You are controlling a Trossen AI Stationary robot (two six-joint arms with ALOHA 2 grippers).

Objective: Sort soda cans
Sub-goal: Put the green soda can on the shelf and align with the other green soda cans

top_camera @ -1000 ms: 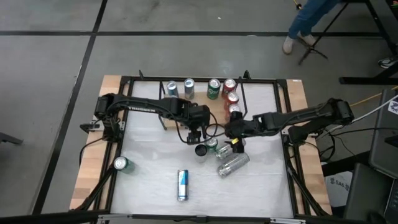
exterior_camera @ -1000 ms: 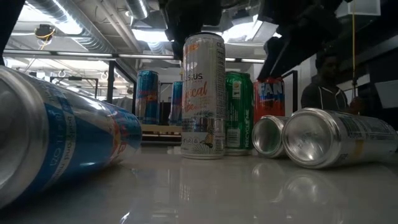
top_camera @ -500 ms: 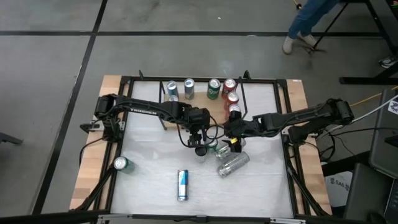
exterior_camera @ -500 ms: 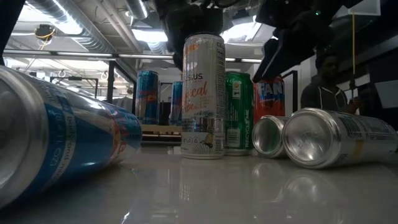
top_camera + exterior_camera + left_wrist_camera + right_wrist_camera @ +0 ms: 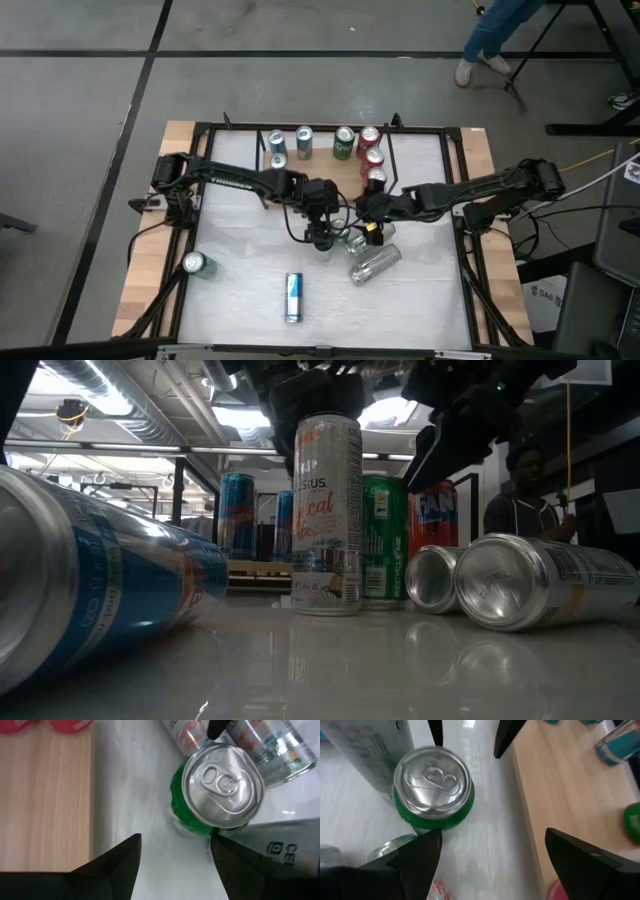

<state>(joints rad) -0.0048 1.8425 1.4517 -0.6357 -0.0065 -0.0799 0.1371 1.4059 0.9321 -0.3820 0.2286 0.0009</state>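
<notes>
A green can [image 5: 222,785] with a silver top stands upright at the table's middle; it also shows in the right wrist view [image 5: 432,787] and the high view [image 5: 343,237]. My left gripper [image 5: 175,855] is open above the table beside this can, next to a tall white can [image 5: 325,510] that stands upright. My right gripper [image 5: 500,855] is open on the can's other side, above it. Both grippers show in the high view, the left gripper [image 5: 322,238] and the right gripper [image 5: 366,230]. Two silver cans [image 5: 372,258] lie on their sides nearby.
At the far edge stand three blue-and-silver cans [image 5: 288,142], a green can [image 5: 343,142] and three red cans [image 5: 372,158]. A blue can [image 5: 293,297] lies near the front edge, and a green can [image 5: 194,263] stands at the near left. A person [image 5: 525,490] is beyond the table.
My left gripper has moved toward the table's near edge, up to the tall white can and the green can in the middle. My right gripper has shifted a little toward the table's left. The cans have stayed in place.
</notes>
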